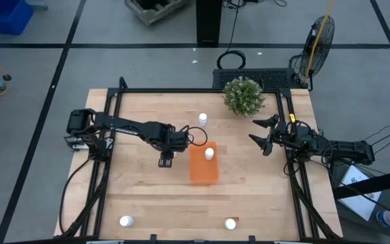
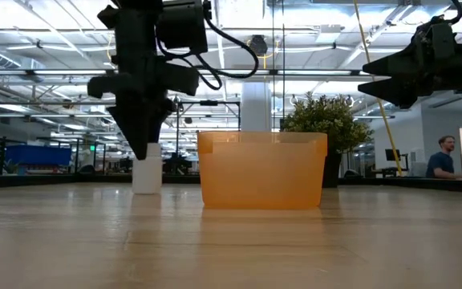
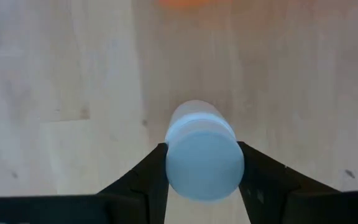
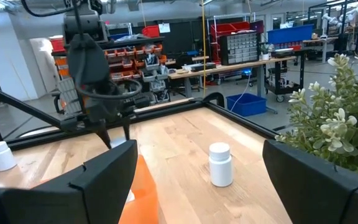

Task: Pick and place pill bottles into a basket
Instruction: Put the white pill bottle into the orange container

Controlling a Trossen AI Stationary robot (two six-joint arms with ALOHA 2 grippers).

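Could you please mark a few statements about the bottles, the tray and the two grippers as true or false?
1. One pill bottle stands inside the orange tray. True.
2. The left gripper has a bottle between its fingers. True.
3. The right gripper holds a bottle. False: it is open and empty, beside the plant.
4. Two bottles lie inside the tray. False: only one.
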